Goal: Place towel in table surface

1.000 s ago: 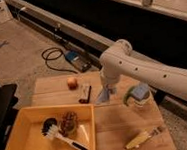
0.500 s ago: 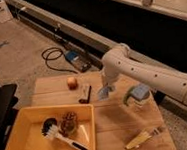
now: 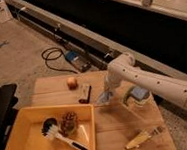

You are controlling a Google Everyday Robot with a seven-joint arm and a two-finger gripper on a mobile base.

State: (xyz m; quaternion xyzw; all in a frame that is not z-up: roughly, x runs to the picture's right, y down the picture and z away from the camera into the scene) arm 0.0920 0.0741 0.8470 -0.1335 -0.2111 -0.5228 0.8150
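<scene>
Gripper (image 3: 108, 91) is down at mid-bench, toward the far edge, with the towel (image 3: 105, 98) right under its tip, lying on the bench (image 3: 118, 129); finger state: can't tell. Bar (image 3: 85, 93) just left of the towel, apple (image 3: 71, 82) near the far-left corner. Cup (image 3: 136, 96) to the right. Yellow bin (image 3: 24, 147) at the near-left corner holds a brush (image 3: 60, 135) and pinecone (image 3: 69, 123). Yellow-handled tool near the near-right corner.

Warm, dim indoor light falls on the table (image 3: 118, 132); the gripper (image 3: 105, 97) hangs low at its centre, softly blurred.
</scene>
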